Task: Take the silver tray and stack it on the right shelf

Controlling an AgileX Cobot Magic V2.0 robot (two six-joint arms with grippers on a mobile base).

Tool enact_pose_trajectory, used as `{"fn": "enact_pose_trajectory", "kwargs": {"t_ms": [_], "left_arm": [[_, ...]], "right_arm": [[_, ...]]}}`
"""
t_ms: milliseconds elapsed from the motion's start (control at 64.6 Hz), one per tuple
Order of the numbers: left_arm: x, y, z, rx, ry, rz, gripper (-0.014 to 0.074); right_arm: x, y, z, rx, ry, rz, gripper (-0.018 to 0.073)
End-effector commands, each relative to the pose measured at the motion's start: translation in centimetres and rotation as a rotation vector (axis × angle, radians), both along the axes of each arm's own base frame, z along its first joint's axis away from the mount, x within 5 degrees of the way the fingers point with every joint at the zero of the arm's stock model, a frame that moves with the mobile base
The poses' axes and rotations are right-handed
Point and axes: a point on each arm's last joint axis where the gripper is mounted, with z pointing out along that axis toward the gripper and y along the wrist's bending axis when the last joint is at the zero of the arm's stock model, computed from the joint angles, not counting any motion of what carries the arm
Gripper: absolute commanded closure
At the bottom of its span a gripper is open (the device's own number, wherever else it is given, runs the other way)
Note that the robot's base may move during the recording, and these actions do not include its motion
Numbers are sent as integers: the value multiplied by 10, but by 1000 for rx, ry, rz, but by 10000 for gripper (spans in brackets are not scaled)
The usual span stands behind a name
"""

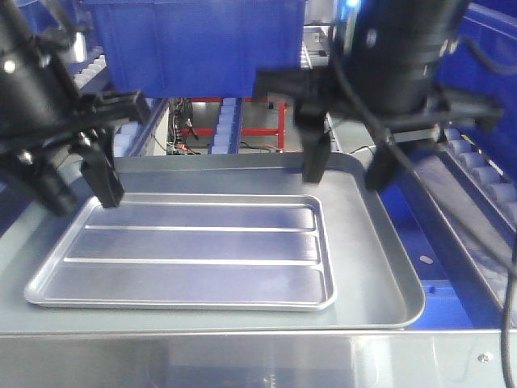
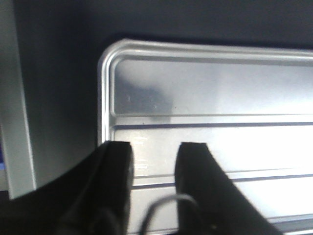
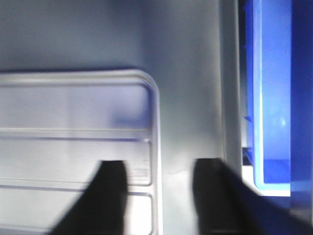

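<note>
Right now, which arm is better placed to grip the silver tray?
Right. The left tool has its gap inside the silver tray rim, open. The right tool stands wider, one finger beyond the rim.

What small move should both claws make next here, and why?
Probably lower both claws a little and close. The left claw and right claw are open, each over a short-side rim of the silver tray, which lies flat inside the larger grey tray. Neither appears to pinch the rim yet, so lifting would seem premature.
</note>
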Motion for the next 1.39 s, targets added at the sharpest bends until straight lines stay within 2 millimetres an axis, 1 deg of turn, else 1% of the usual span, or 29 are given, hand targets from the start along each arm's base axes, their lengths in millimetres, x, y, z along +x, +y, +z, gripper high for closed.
{"fn": "enact_pose_trajectory", "kwargs": {"t_ms": [0, 31, 46, 93, 232, 309, 402, 464, 557, 681, 743, 805, 882, 959, 1130, 1253, 1377], "left_arm": [[4, 1, 25, 0, -103, -20, 666], [5, 1, 26, 14, -118, -28, 711], [5, 2, 26, 19, -125, -30, 705], [5, 2, 26, 23, -127, -33, 682], [1, 4, 30, 61, -48, -39, 697], [-5, 8, 33, 102, -22, -63, 697], [-14, 12, 40, 80, -32, -60, 697], [-23, 14, 47, 43, -54, -51, 697], [-41, 19, 57, -32, -130, -37, 697], [-63, 30, 64, -111, -269, -17, 697], [-74, 35, 66, -143, -335, -9, 697], [-86, 42, 68, -175, -407, -2, 697], [-101, 50, 69, -212, -494, 6, 697], [-117, 59, 69, -255, -598, 15, 697], [-148, 77, 68, -328, -860, 13, 697], [-171, 89, 63, -363, -936, 16, 697], [-191, 98, 69, -405, -1021, 21, 697]], "right_arm": [[0, -3, 30, 48, -105, 13, 418], [1, -3, 30, 45, -111, 15, 496], [1, -3, 29, 43, -112, 17, 522], [2, -3, 29, 40, -112, 17, 499], [2, -3, 30, 39, -116, 21, 494], [-2, -5, 31, 5, -98, 35, 507], [-10, -4, 33, -49, -95, 105, 506], [-17, -3, 35, -68, -116, 164, 506], [-32, 0, 40, -56, -195, 245, 506], [-58, 3, 46, -37, -337, 379, 506], [-70, 0, 52, -17, -406, 431, 506], [-86, -5, 56, 8, -473, 483, 506], [-100, -13, 60, 37, -543, 525, 506], [-114, -25, 63, 74, -622, 557, 506], [-146, -49, 73, 119, -865, 671, 506], [-168, -70, 73, 128, -981, 702, 506], [-185, -90, 75, 158, -1050, 677, 506]]}}
